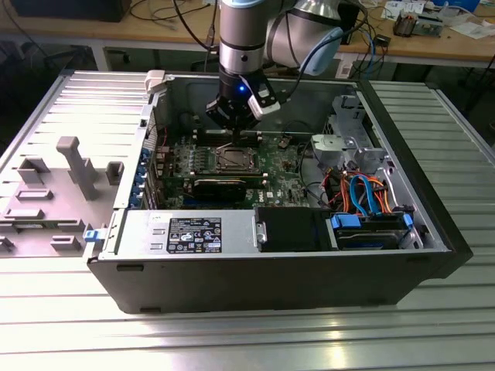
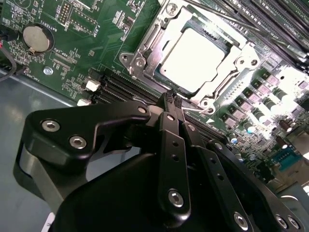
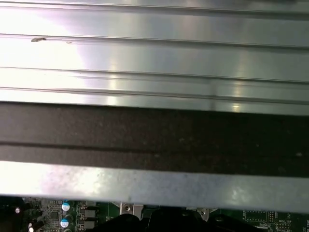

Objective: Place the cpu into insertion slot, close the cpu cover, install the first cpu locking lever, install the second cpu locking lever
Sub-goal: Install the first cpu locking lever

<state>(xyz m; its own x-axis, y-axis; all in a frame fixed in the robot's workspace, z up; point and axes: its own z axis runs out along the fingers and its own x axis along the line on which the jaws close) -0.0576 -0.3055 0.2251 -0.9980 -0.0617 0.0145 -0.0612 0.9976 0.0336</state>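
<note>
black gripper (image 2: 173, 99) fills foreground in second wrist view, fingers pressed together, grasping nothing, tips at near edge of insertion slot (image 2: 145, 60). cpu (image 2: 195, 58) seated in slot, cpu cover (image 2: 244, 55) closed around it. in exterior view, gripper (image 1: 234, 141) hovers above green motherboard (image 1: 282, 166) inside open computer case (image 1: 271, 286).

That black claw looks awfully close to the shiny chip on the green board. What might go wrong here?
The gripper hangs, fingers together, right at the edge of the cpu cover, which lies closed over the cpu. A slightly off push might scrape the cover or the green board. The memory slots sit just beside the fingertips and might get knocked.
</note>
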